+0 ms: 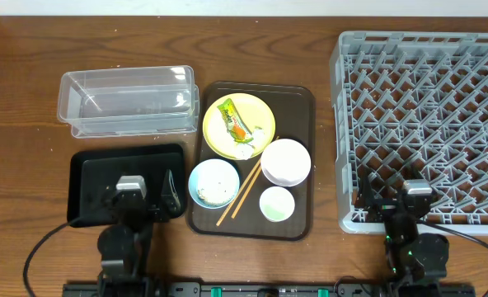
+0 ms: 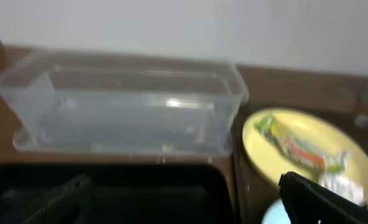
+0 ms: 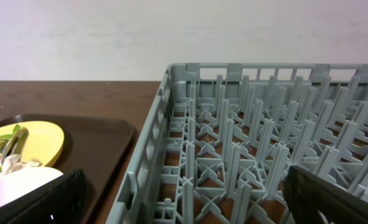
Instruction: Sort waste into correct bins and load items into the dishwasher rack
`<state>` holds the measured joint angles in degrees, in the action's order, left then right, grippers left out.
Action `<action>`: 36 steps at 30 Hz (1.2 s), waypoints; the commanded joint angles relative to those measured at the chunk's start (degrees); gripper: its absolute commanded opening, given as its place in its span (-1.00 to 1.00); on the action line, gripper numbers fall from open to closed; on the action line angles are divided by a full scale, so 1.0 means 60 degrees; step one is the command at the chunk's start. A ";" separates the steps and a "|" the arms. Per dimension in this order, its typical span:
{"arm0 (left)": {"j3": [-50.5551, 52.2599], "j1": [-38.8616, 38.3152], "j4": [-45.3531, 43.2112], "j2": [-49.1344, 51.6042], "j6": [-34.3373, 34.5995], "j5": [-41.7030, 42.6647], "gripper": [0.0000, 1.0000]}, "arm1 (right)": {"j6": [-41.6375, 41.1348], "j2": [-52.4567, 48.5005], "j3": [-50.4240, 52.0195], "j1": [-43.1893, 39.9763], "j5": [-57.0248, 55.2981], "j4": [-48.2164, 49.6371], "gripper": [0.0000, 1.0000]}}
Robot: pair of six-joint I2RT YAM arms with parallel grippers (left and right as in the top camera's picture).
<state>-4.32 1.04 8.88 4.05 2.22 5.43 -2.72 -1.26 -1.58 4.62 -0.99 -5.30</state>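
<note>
A green-yellow wrapper (image 1: 232, 120) and a white tissue (image 1: 255, 140) lie on the yellow plate (image 1: 259, 111). The light blue bowl (image 1: 213, 182) holds white food scraps. The white bowl (image 1: 286, 161), small cup (image 1: 276, 204) and chopsticks (image 1: 240, 192) sit beside it. The clear tub (image 1: 127, 101) and black tray (image 1: 96, 173) are at the left. The grey rack (image 1: 425, 124) is at the right. My left gripper (image 1: 138, 183) (image 2: 190, 208) is open and empty over the black tray (image 2: 140, 193). My right gripper (image 1: 399, 191) (image 3: 187, 202) is open and empty over the rack's (image 3: 246, 143) near left corner.
The plate, bowls, cup and chopsticks all rest on a dark brown serving tray (image 1: 300, 97) between the bins and the rack. The left wrist view shows the clear tub (image 2: 122, 106) ahead and the plate (image 2: 258, 155) to the right. A pale wall stands behind the table.
</note>
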 commanded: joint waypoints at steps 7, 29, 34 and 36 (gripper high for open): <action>-0.2860 0.0047 0.1402 0.3311 0.0142 0.0240 0.95 | 0.0000 -0.2047 -0.2284 -0.0091 -0.0488 -0.1075 0.99; -0.9096 0.0047 0.7643 0.9577 0.0146 0.2131 0.95 | 0.0000 -0.8688 -0.8327 -0.0087 -0.0433 -0.6273 0.98; -0.9096 0.0044 0.6663 0.9602 0.0896 0.2135 0.94 | 0.0000 -0.8703 -0.8327 -0.0087 -0.0270 -0.6222 0.99; -0.9096 0.0000 0.6102 0.9683 0.1162 0.2131 0.94 | 0.0000 -0.8703 -0.8327 -0.0087 -0.0219 -0.6193 0.99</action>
<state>-57.58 1.04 47.62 61.49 5.63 17.28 -2.72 -53.60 -50.19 4.62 -3.01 -42.61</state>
